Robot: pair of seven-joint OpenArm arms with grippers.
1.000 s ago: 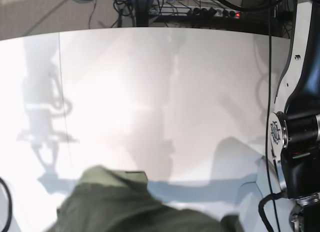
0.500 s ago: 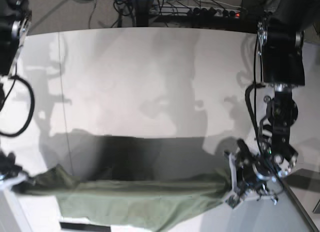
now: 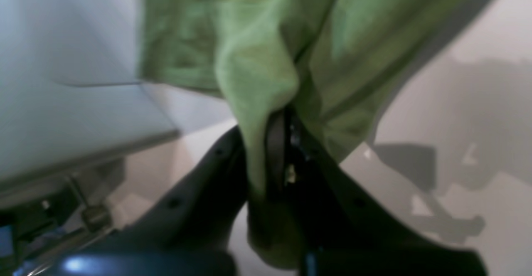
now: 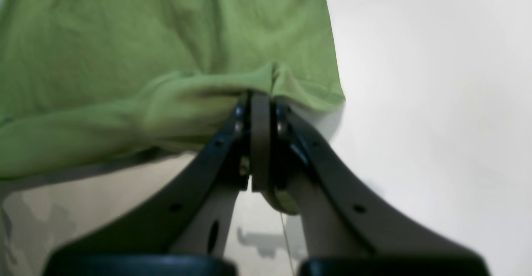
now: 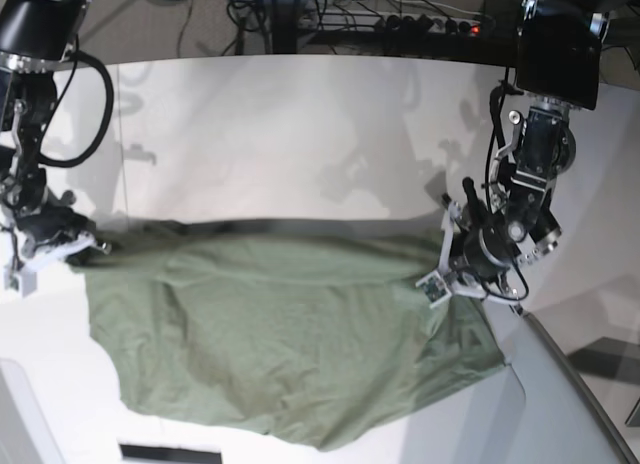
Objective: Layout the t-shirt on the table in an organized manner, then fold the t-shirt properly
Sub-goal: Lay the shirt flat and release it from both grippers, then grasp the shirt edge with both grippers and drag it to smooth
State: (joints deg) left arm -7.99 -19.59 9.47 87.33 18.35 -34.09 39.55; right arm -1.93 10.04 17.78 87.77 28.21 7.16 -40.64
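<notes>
The olive-green t-shirt [image 5: 290, 344] hangs stretched between my two grippers over the near half of the white table [image 5: 300, 134], its lower part draping toward the front edge. My right gripper [image 5: 78, 248], at the base view's left, is shut on one upper corner. In the right wrist view its fingertips [image 4: 259, 101] pinch a bunched edge of the t-shirt [image 4: 145, 51]. My left gripper [image 5: 442, 276], at the base view's right, is shut on the other upper corner. The blurred left wrist view shows the t-shirt [image 3: 257, 47] gathered between its shut fingers [image 3: 274, 143].
A grey angled panel [image 5: 565, 404] stands at the front right, near the left gripper, and is seen in the left wrist view as the panel [image 3: 83, 114]. Cables and a power strip [image 5: 430, 24] lie beyond the table's far edge. A dark strip [image 5: 170, 452] sits at the front edge.
Both arms have carried the shirt's top edge away from the front edge toward the table's middle. The cloth, a narrow band half a second ago, now hangs much wider.
</notes>
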